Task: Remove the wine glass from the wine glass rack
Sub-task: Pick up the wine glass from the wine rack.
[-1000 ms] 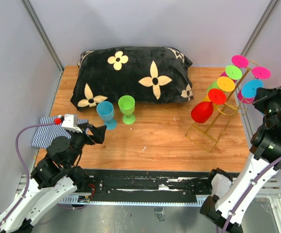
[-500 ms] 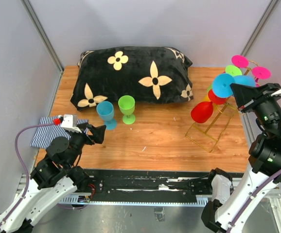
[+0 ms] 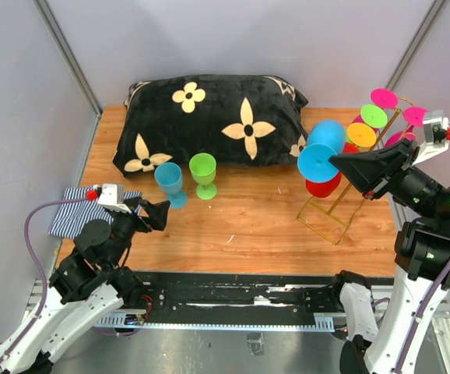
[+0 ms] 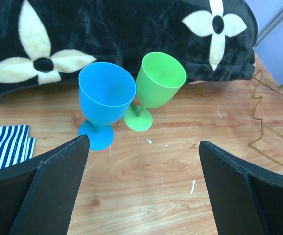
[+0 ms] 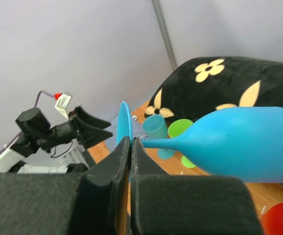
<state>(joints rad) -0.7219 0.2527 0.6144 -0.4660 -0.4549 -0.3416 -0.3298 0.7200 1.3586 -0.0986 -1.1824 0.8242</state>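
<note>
One wine glass [image 3: 327, 135], a blue one, hangs in the air clear of the wine glass rack [image 3: 357, 176], just to the rack's left and above the worktop [image 3: 248, 227]. It lies on its side, with the bowl toward the black flowered pillow [image 3: 209, 117] and the round foot facing the near edge. The right hand [image 3: 340, 163] is clenched on it, its two fingers [image 5: 117, 166] pinched tight on the edge of the foot. Several glasses hang upside down on the gold wire rails: a red glass [image 3: 323, 185] lowest, then feet of orange, green and pink higher up. Across the worktop, the left hand [image 3: 150, 209] hovers with its fingers spread wide and nothing between them, beside a striped cloth [image 3: 71, 212]. Ahead of it a standing blue glass [image 4: 106, 93] and a green glass [image 4: 160, 81] stand upright, touching or nearly so, in front of the pillow.
</note>
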